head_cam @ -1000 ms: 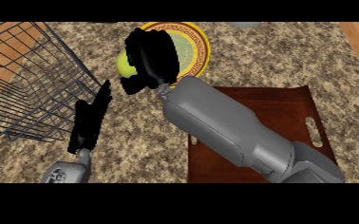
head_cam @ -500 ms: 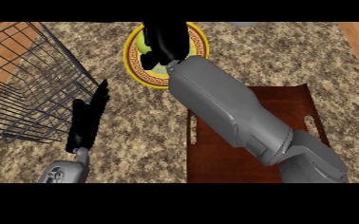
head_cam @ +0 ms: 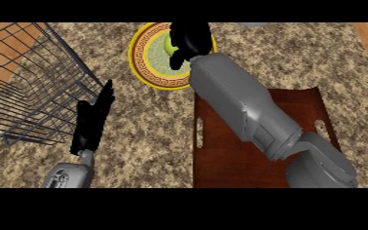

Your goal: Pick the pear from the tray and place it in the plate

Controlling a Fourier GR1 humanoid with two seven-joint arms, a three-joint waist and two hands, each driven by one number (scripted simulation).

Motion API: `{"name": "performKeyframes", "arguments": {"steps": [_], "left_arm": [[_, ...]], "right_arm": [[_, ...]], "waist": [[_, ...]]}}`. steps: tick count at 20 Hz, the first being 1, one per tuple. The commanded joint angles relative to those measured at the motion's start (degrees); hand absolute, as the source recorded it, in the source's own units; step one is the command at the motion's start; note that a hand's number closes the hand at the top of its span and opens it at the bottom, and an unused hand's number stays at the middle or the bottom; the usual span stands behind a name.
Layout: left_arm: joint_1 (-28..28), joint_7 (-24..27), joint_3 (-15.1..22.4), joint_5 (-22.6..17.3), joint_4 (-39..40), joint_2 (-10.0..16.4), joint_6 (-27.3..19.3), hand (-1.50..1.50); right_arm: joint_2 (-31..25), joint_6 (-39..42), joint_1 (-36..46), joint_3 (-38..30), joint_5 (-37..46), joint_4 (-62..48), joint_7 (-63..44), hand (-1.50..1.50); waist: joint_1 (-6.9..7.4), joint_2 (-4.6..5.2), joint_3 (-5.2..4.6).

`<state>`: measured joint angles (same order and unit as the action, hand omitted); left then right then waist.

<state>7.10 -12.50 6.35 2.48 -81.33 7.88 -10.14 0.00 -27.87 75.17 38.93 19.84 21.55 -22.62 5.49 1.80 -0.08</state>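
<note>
Found the dark brown rectangular tray (head_cam: 237,161) nearest, no pear on it, with the black left hand (head_cam: 93,119) resting to its left beside the wire basket (head_cam: 36,87), fingers straight and empty. Farther off, saw the black right hand (head_cam: 190,38) curled round the small yellow-green pear (head_cam: 171,47), showing at the fingers' left side, over the green middle of the round yellow-rimmed plate (head_cam: 147,63). Judged only a lowering and a letting-go needed.

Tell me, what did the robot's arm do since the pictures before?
The right hand, curled round the pear, moved right and a little farther from the robot. It went from the left rim of the plate to above its middle, and it has not let go. The left hand, the tray and the basket stayed put.
</note>
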Motion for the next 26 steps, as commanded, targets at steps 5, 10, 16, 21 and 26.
{"name": "performKeyframes", "arguments": {"steps": [5,10,16,21,26], "left_arm": [[-1.1,0.3,1.2,0.5,-1.0,-0.3,0.6,0.00],[-1.9,-0.2,2.2,1.6,-1.2,-1.9,-1.0,0.00],[-0.4,1.4,-1.0,0.0,0.1,0.0,0.0,0.00],[-1.6,0.4,-0.9,0.4,-0.7,0.0,-0.4,0.00],[-2.9,1.2,-1.6,-0.6,-1.4,0.3,0.4,0.00]], "right_arm": [[0.0,13.6,-3.4,-1.9,-5.3,-6.8,6.8,1.50],[0.0,20.7,0.1,-4.4,-6.5,-10.6,12.8,-1.50],[0.0,16.4,-0.8,-11.4,-12.8,-5.5,24.6,-1.50],[-1.4,12.7,-5.1,-23.2,-23.3,-1.6,35.3,-1.50],[-2.5,18.9,-6.8,-28.6,-27.3,-5.8,41.9,-1.50]], "waist": [[1.32,0.44,0.03],[0.01,0.11,0.09],[-0.81,-0.01,0.14],[-1.92,-0.21,0.26],[-1.73,-0.25,0.14]]}}
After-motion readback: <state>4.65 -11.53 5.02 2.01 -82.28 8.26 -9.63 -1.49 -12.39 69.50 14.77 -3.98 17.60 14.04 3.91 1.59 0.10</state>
